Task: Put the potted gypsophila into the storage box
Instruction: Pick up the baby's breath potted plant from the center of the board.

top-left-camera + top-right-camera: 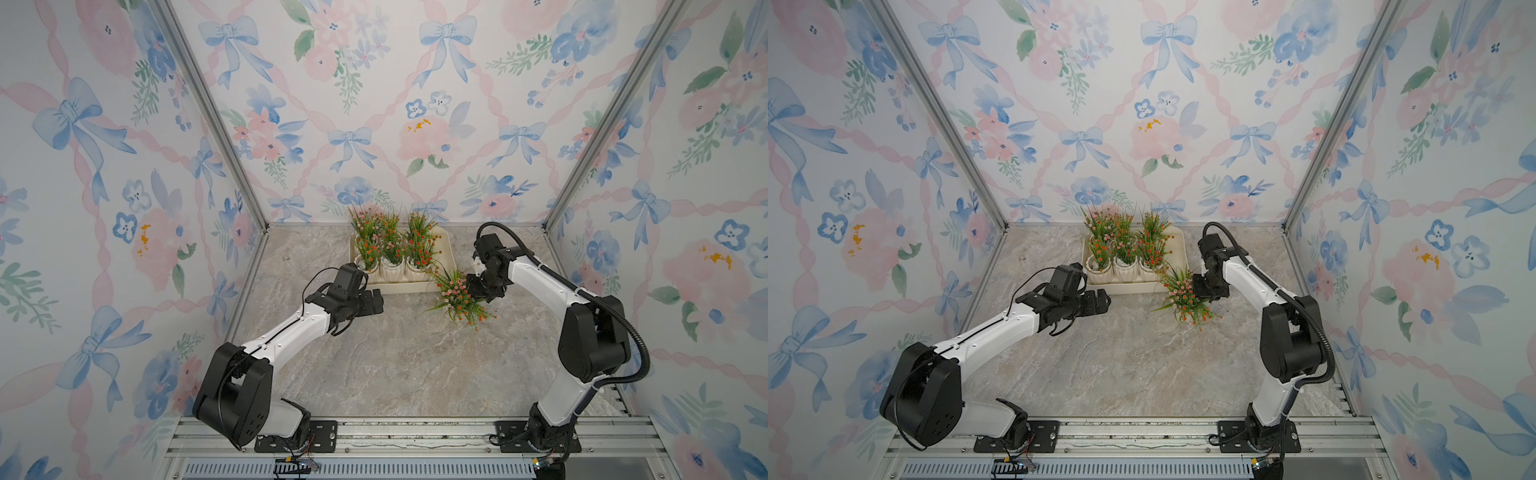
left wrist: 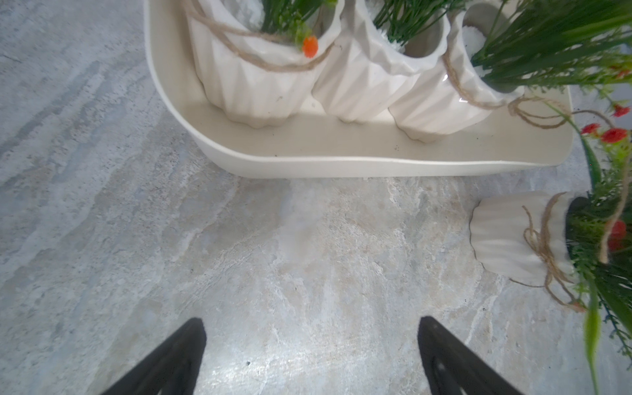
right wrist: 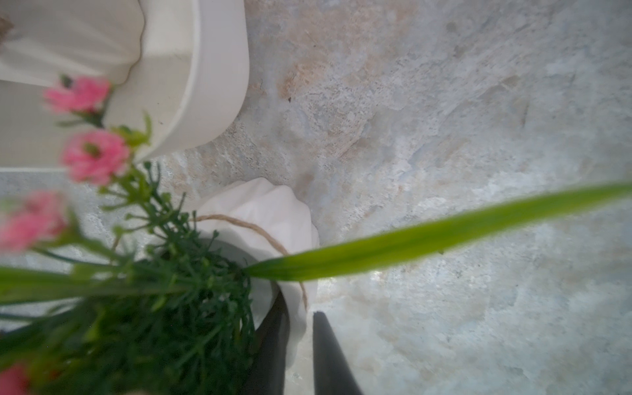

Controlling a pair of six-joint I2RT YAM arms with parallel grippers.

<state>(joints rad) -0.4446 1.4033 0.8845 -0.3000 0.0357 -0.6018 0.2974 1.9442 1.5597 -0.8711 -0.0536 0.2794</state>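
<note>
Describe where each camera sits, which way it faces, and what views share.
Top views: overhead behind the robot, looking down on tray, left arm, right arm.
Left wrist: on left arm, facing tray; open left gripper shows.
Right wrist: on right arm, facing table; right gripper straddles loose pot's rim.
Shared: both wrist views show tray and loose pot.

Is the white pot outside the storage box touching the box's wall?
Apart. The left wrist view shows bare tabletop between the pot and the storage box.
</note>
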